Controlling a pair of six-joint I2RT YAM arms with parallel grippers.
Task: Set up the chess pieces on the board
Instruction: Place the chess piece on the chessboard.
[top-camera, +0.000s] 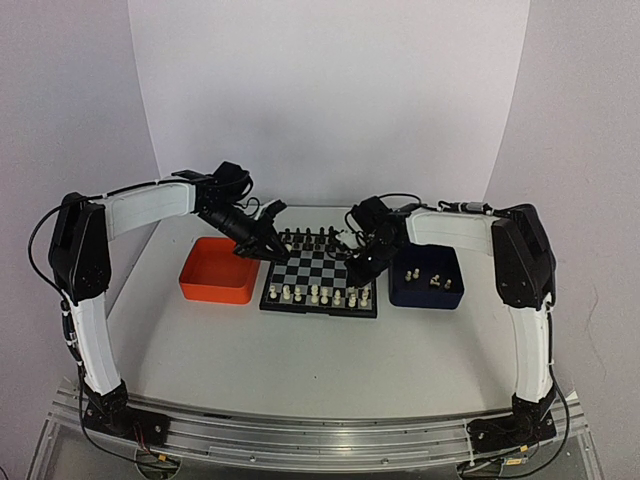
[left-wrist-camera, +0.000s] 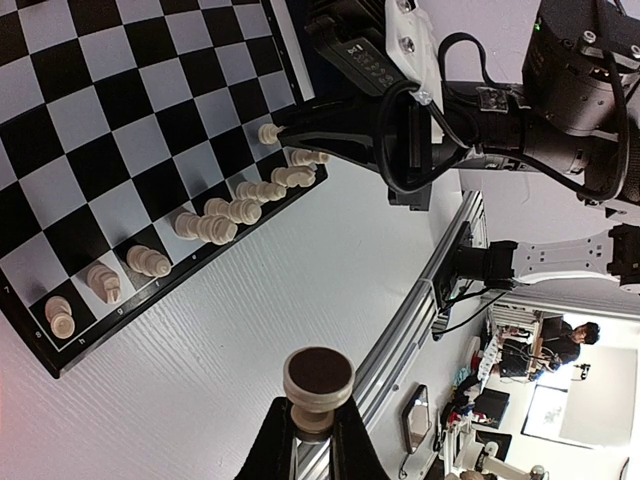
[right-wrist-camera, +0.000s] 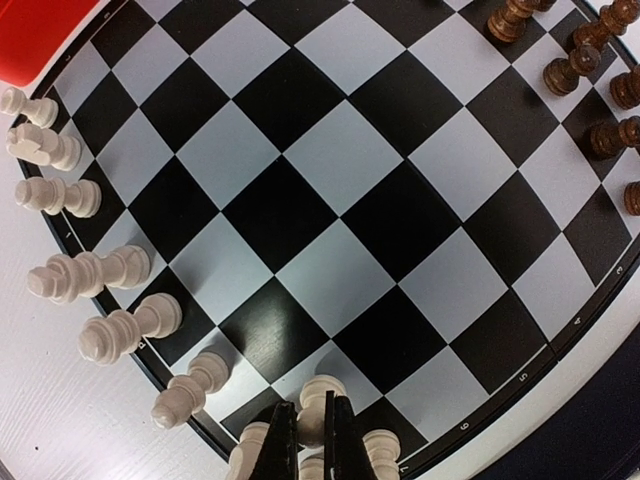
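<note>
1. My left gripper (left-wrist-camera: 317, 428) is clamped on a tiny cream-white plastic chess piece (left-wrist-camera: 318, 378), its long axis along my fingers (left-wrist-camera: 272, 452).
2. The small black-and-grey checked board (top-camera: 315, 268) lies just rightward; its cream row (top-camera: 315, 295) lines the near edge.
3. My right gripper (right-wrist-camera: 310, 412), fingers together, hovers nearer that row.

Table (top-camera: 300, 350) under me: white, matte, faint grain up close. Three things flat on it, in a row across far half. Left: orange square tray (top-camera: 213, 292), just beside board, can't tell if touching. Middle: small chessboard (top-camera: 318, 268), black and pale grey checks, black frame, lying square to near edge. Right: dark blue square tray (top-camera: 425, 298), narrow strip of table between it and board. Near edge: metal rail (top-camera: 320, 440), my two arm bases (top-camera: 125, 412) bolted on it, well apart.
</note>
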